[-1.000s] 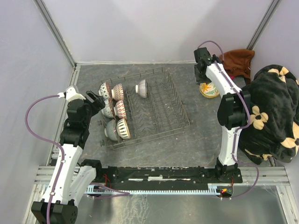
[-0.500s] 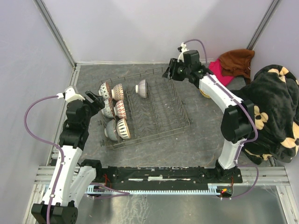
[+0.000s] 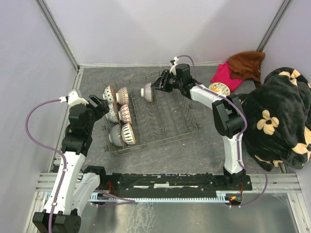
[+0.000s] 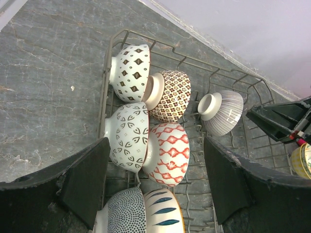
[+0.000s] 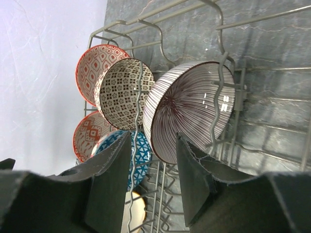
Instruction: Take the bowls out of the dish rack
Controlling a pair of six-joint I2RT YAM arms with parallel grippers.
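The grey wire dish rack (image 3: 171,116) sits mid-table. Several patterned bowls (image 3: 119,114) stand on edge in pairs at its left end. A striped bowl (image 3: 147,91) stands alone further back. My right gripper (image 3: 158,86) reaches in from the right and is open, its fingers either side of the striped bowl's (image 5: 189,109) lower rim; contact is unclear. My left gripper (image 3: 99,104) hovers open over the rack's left end, above a red lattice bowl (image 4: 167,153) and its neighbours, holding nothing. Another bowl (image 3: 219,89), yellow-rimmed, rests on the table right of the rack.
A pink cloth (image 3: 228,75) and a brown cloth (image 3: 247,63) lie in the back right corner. A bulky black blanket with pale flowers (image 3: 279,116) fills the right side. Pale walls enclose the table on three sides.
My right arm swung left from the yellow-rimmed bowl at the right, across the rack's back edge, to the striped bowl. The left arm and the racked bowls have not moved.
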